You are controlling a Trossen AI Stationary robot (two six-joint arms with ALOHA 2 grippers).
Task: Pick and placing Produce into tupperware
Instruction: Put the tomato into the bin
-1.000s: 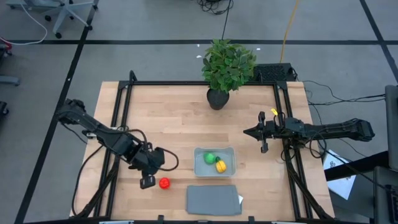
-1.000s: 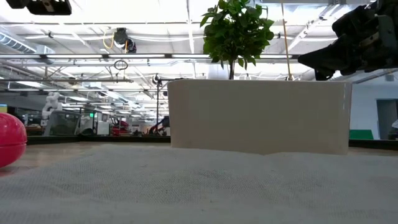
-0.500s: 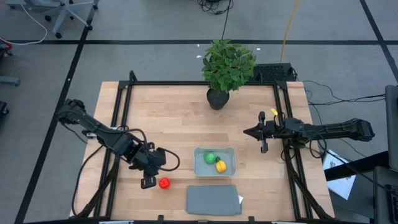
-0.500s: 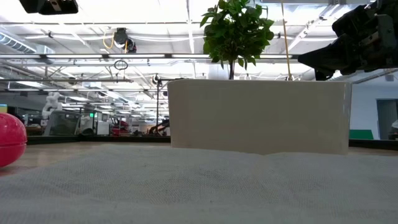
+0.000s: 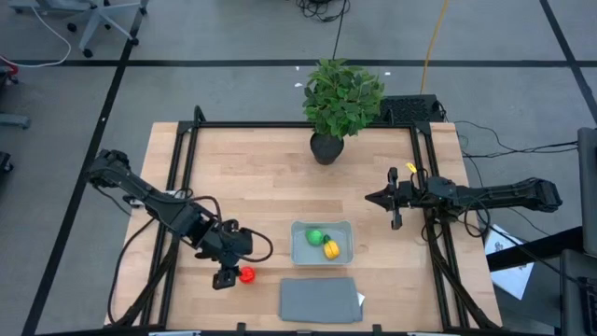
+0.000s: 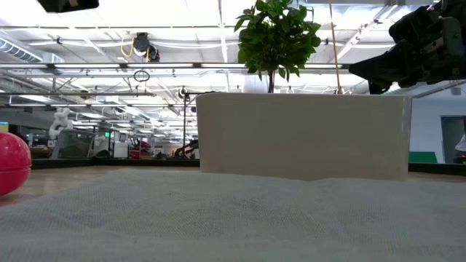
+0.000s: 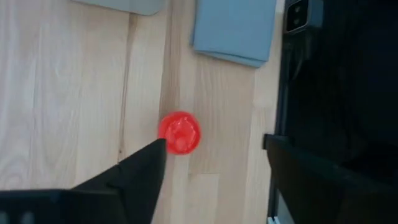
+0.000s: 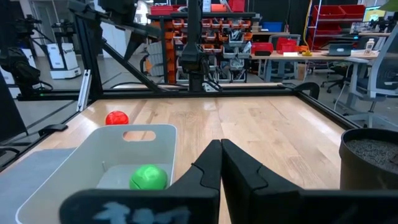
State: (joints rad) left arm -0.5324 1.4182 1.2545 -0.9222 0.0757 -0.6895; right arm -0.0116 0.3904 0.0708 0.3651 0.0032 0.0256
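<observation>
The round red fruit (image 5: 246, 274) rests on the wooden table near its front edge, left of the tupperware (image 5: 345, 229); it also shows in the left wrist view (image 7: 179, 132) and the low view (image 6: 11, 164). My left gripper (image 7: 214, 144) hangs open above it, the fruit nearer one finger, and touches nothing that I can see. The round green fruit (image 5: 315, 237) and the yellow fruit (image 5: 330, 249) lie inside the tupperware. My right gripper (image 5: 392, 199) waits shut at the right side, above the table.
A folded grey cloth (image 5: 320, 300) lies at the near edge, in front of the tupperware. A leafy potted plant (image 5: 340, 98) stands at the far middle. Black frame rails (image 5: 177, 187) run along the table's left and right sides.
My left gripper has shifted a little toward the table's right and near edges, closer to the red fruit. The fruits and the tupperware have stayed where they were.
</observation>
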